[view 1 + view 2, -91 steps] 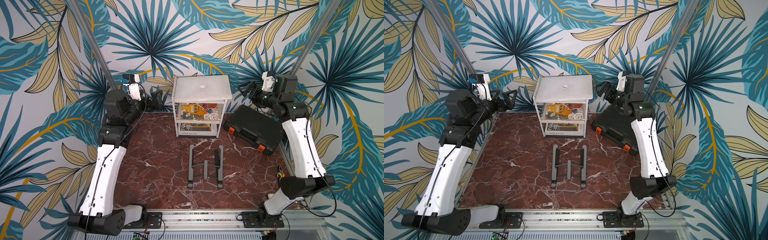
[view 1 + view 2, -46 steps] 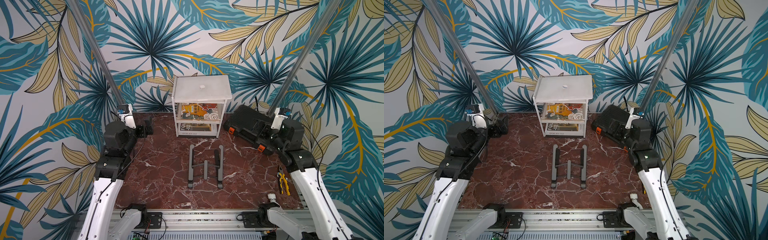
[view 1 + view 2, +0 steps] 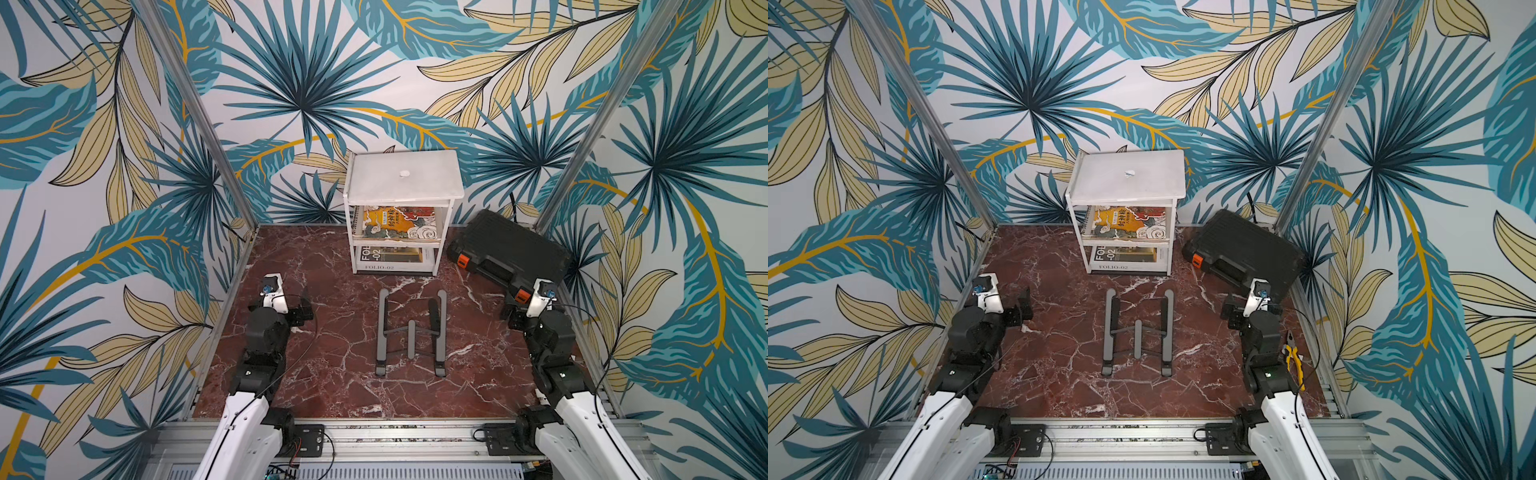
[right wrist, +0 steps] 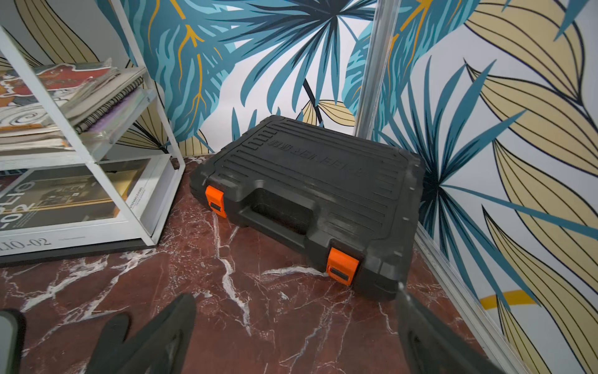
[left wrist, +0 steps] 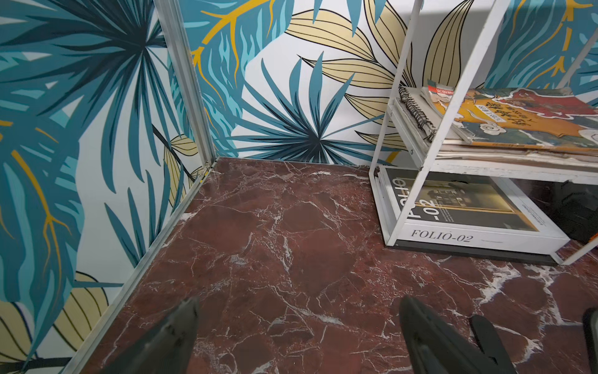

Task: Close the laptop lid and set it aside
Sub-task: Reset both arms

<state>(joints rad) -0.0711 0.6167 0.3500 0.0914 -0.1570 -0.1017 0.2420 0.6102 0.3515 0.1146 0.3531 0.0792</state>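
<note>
Top views both show you the laptop point(image 3: 405, 187): it lies flat and shut on top of the white shelf unit point(image 3: 395, 243), at the back by the leafy wall

Yes, and look at the laptop lid point(image 3: 1142, 187). It is thin, smooth and silver-grey, with round corners and a tiny logo point(image 3: 1128, 173) in the middle

What about your hands? Can you see them?

You can. Your left gripper point(image 5: 299, 301) is spread wide with nothing in it, well above the red marble table point(image 5: 275, 226) with its white cracks. Its black fingers point(image 5: 174, 336) look long and pointy

And your right gripper point(image 4: 295, 293)?

Spread wide too, and it holds nothing. It faces the black case point(image 4: 307, 181), which is bumpy plastic with ridges, a handle and two orange latches point(image 4: 214, 197)

So both of your grippers are well apart from the laptop, up over the sides of the table

What lies in the middle of the table?

You see a grey stand point(image 3: 409, 332) made of flat metal bars, lying on the marble

And under the laptop?

The shelf unit has thin white posts. You see a bright orange book point(image 3: 399, 222) on the middle shelf, a wire-bound notebook point(image 5: 417, 113) beside it, and a big flat book that says FOLIO-02 point(image 5: 453, 238) at the bottom

Little pliers point(image 3: 1292, 353) with yellow handles lie by your right arm
</note>
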